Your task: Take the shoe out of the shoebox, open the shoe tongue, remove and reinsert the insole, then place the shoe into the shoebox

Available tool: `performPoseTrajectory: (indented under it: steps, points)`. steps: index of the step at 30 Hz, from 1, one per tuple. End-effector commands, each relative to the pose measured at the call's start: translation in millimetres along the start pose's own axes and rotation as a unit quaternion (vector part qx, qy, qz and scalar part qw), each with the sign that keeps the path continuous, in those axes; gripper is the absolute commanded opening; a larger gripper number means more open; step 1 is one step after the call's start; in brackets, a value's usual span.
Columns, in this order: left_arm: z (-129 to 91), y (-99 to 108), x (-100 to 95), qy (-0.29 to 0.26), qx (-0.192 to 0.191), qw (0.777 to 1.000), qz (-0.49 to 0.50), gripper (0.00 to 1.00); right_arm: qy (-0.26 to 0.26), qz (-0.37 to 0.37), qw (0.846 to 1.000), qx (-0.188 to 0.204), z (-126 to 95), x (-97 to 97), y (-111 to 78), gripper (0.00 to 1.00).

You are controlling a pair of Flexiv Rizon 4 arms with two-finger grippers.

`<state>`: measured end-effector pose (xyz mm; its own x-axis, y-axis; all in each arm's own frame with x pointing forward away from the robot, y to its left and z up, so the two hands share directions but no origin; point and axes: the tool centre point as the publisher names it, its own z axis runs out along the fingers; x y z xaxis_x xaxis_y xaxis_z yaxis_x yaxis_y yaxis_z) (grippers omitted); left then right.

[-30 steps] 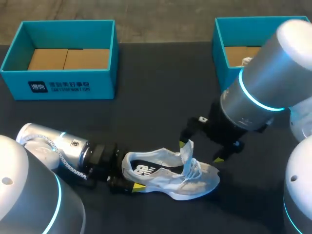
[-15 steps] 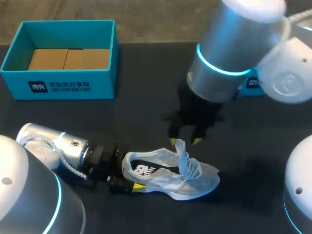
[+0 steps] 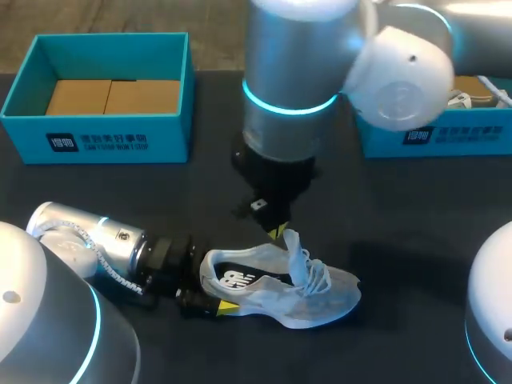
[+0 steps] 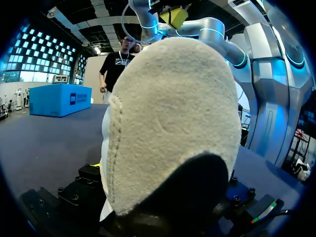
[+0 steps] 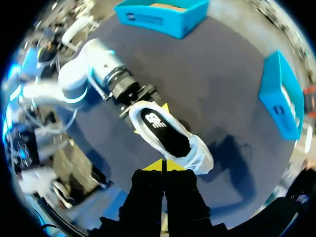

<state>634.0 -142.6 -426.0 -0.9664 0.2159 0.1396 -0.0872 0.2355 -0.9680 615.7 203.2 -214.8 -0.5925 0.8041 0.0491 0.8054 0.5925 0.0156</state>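
Dark worktop (image 3: 200, 200) lies under everything, and the white shoe (image 3: 280, 288) rests on it, out of its shoebox (image 3: 96, 144). That blue shoebox sits well apart from the shoe, on the far side of it.

The shoe lies long-ways across the front of me. Its heel points to my left side and its toe points to my right side.

My left hand (image 3: 210, 282) is at the heel. One finger is on each side of the heel and they squeeze it, so this hand has hold of the shoe.

My right hand (image 3: 276, 232) hangs just above the shoe, close by the tongue (image 3: 294, 250), which stands up. Its two yellow tips are pressed together. I see nothing between them, but I cannot be sure they hold no bit of lace.

The dark insole (image 5: 165, 131) shows inside the shoe, between the heel and the tongue.

I think the right hand is the one to work next. It is much nearer the tongue and the hole of the shoe, and it must come straight down from above.
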Motion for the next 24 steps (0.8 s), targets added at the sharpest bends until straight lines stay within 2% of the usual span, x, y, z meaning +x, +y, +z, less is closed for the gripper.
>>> performPoseTrajectory:
  steps: [1,10,14,15,18,20,22,24]
  points:
    - [-1,3,0.9,-0.001,-0.001,1.000,0.000,0.00,-0.047,-0.041,0.998,0.014,0,5.6,5.9,0.00]
    - [-1,3,0.9,-0.001,-0.001,1.000,0.000,0.00,-0.047,-0.041,0.998,0.014,0,5.6,5.9,0.00]
    - [-1,3,0.9,-0.001,-0.001,1.000,0.000,0.00,-0.079,-0.155,0.985,0.009,17,17.2,20.4,0.00]
    - [-1,3,0.9,-0.001,-0.001,1.000,0.000,0.00,-0.083,-0.164,0.983,0.012,19,18.5,21.5,0.00]
    - [-1,3,0.9,-0.001,-0.001,1.000,0.000,0.00,-0.077,-0.224,0.971,0.013,24,20.3,23.8,0.00]
    - [-1,3,0.9,-0.001,-0.001,1.000,0.000,0.00,-0.077,-0.276,0.958,0.019,27,21.8,24.9,0.00]
    - [-1,3,0.9,-0.001,-0.001,1.000,0.000,0.00,-0.073,-0.280,0.957,0.019,29,22.5,24.8,0.00]
    - [-1,3,0.9,-0.001,-0.001,1.000,0.000,0.00,-0.068,-0.335,0.939,0.016,32,25.5,24.7,0.00]
